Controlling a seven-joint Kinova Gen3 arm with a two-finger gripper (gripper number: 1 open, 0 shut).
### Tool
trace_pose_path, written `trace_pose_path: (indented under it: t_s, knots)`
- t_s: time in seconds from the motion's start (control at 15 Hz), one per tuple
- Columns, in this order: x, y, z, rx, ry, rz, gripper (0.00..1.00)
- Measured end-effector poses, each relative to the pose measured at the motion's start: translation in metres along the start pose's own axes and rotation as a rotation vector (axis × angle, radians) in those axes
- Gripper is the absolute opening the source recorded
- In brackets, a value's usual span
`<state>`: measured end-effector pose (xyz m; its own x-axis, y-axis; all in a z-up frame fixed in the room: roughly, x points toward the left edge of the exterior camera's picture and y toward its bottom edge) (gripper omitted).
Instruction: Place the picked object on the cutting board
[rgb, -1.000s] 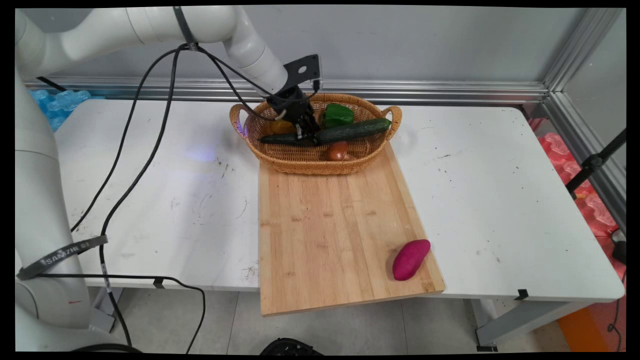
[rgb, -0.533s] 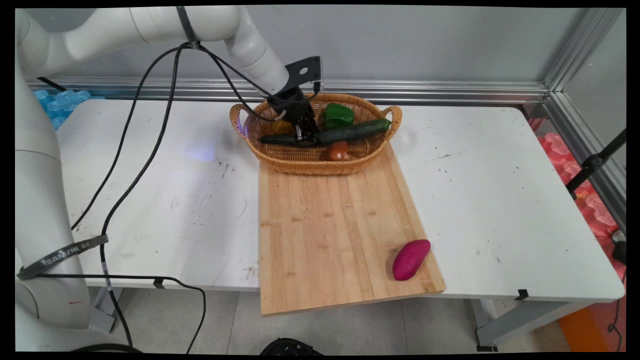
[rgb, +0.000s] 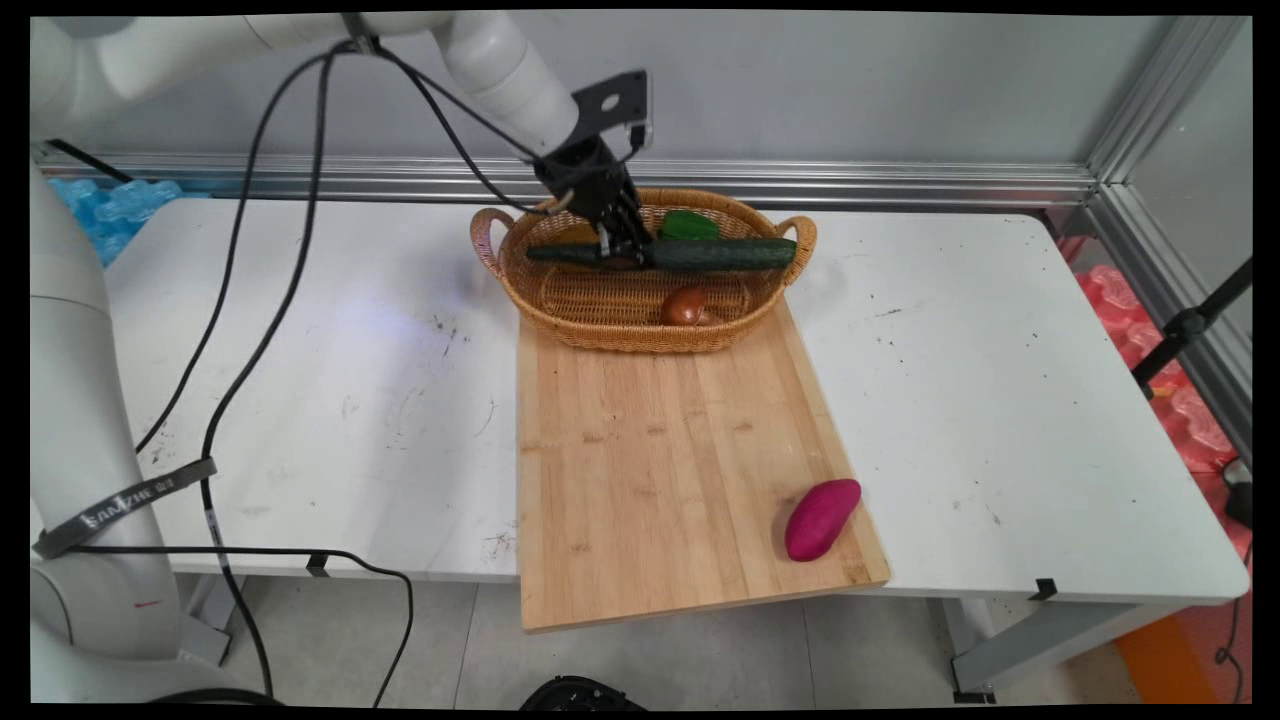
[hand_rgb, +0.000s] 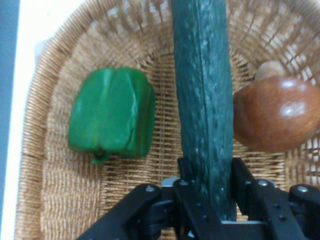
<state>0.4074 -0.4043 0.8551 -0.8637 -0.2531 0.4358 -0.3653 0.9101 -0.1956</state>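
My black gripper (rgb: 628, 256) is shut on a long dark green cucumber (rgb: 700, 254), holding it level above the wicker basket (rgb: 625, 325) at the table's far side. In the hand view the cucumber (hand_rgb: 202, 90) runs up between my fingers (hand_rgb: 185, 170), clear of the basket floor (hand_rgb: 150, 190). A green bell pepper (rgb: 688, 226) (hand_rgb: 112, 112) lies in the basket behind the cucumber. A brown onion-like vegetable (rgb: 685, 306) (hand_rgb: 275, 117) rests in the basket's near part, with a pale thing (hand_rgb: 267, 70) at its right.
A wooden cutting board (rgb: 660, 450) runs from the basket to the table's near edge, with a purple sweet potato (rgb: 821, 519) at its near right corner. Black cables (rgb: 250, 300) hang from the arm over the table's left side.
The gripper has risen with the cucumber, which now hangs level above the basket instead of lying slanted in it. The basket has shifted slightly to the right.
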Motion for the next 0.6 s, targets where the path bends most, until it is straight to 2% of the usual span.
trace_pose_path:
  t_s: [0.6]
  knots:
    - [0.053,0.032,-0.083,0.023,0.06,-0.031,0.0]
